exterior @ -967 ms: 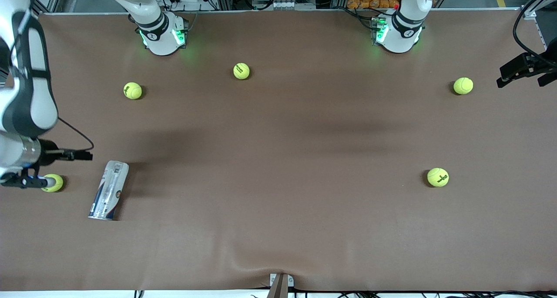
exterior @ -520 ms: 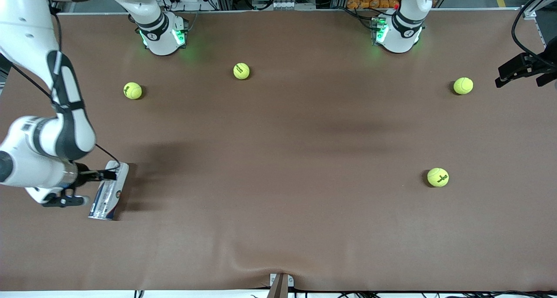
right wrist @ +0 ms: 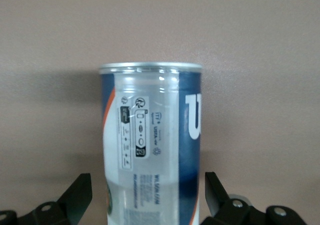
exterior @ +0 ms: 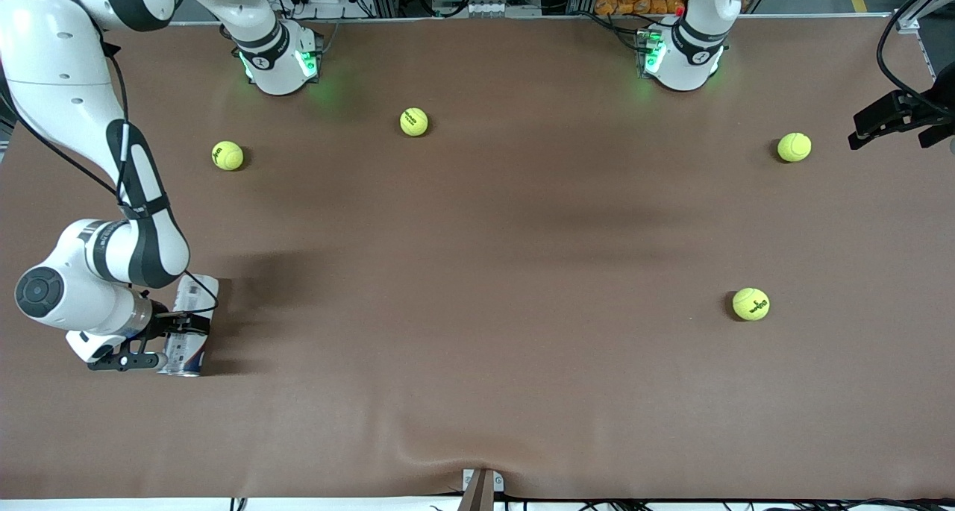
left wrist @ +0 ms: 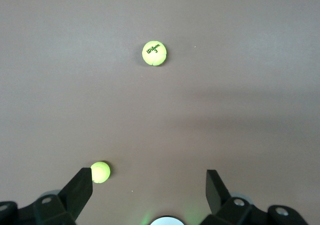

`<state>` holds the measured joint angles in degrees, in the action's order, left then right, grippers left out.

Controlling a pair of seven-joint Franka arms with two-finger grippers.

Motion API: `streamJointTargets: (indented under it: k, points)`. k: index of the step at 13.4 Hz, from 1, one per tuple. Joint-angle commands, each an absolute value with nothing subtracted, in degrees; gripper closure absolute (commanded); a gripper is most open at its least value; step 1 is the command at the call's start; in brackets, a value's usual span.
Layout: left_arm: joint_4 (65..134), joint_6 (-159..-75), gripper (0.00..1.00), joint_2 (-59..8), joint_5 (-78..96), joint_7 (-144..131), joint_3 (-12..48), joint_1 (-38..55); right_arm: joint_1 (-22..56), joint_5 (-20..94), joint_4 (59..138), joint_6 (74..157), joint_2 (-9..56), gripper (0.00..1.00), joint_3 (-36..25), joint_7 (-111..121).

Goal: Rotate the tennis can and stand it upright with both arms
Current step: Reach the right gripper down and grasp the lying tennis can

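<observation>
Currently the clear plastic tennis can (exterior: 190,324), lying toward the right arm's end of the brown surface (exterior: 477,272), is straddled by the wide-open right gripper (exterior: 168,341), so closing seems called for next, while the left gripper (left wrist: 149,185) waits wide open.

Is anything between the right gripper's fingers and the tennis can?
No. In the right wrist view the right gripper is open with the lying tennis can between its fingers, only bare table showing in the gaps. The left gripper waits, open.

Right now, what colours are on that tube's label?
The tennis can label is dark blue and white with an orange-red stripe, clearest in the right wrist view.
</observation>
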<state>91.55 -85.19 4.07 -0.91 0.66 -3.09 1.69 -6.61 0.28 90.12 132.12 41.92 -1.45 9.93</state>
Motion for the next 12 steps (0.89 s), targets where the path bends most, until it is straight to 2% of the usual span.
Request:
streamJointTargets:
  k: [1, 12]
  points:
    - [90.5, -84.2, 0.00, 3.7, -0.4, 0.8, -3.0, 1.6, -7.0, 0.4, 88.5, 131.8, 43.4, 0.00, -1.1, 10.9]
    - [90.5, -84.2, 0.00, 3.7, -0.4, 0.8, -3.0, 1.5, -7.4, 0.5, 89.0, 129.6, 45.2, 0.00, -1.1, 16.8]
